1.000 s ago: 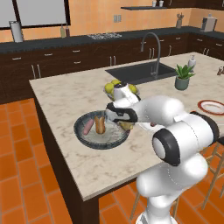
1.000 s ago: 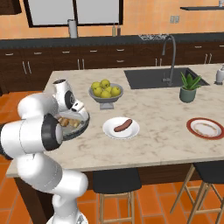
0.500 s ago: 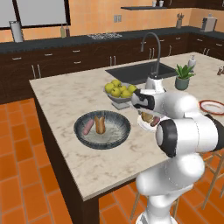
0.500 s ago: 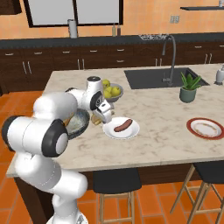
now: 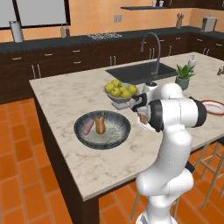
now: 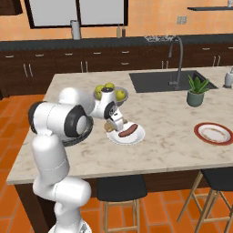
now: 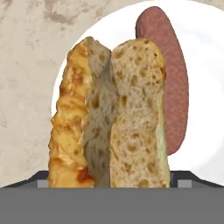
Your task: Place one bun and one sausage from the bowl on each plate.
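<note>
My gripper [image 6: 111,122] is shut on a split bun [image 7: 113,113] and holds it upright just over the left side of the plain white plate [image 6: 137,137]. A red-brown sausage [image 6: 128,132] lies on that plate, right behind the bun in the hand view. In the left base view the gripper [image 5: 142,117] is right of the wide dark grey bowl [image 5: 83,133], which holds another sausage [image 5: 89,126] and another bun [image 5: 100,124]. The red-rimmed plate [image 6: 214,133] sits far to the right on the counter.
A pedestal bowl of yellow-green apples [image 5: 119,92] stands just behind the gripper. The sink [image 5: 135,72] with its faucet and a potted plant [image 5: 183,75] lie further back. Stools stand under the counter's near edge.
The arm has swung from over the grey bowl to the white plate, carrying the bun with it. The bowl, both plates and the sausage on the white plate have stayed put.
</note>
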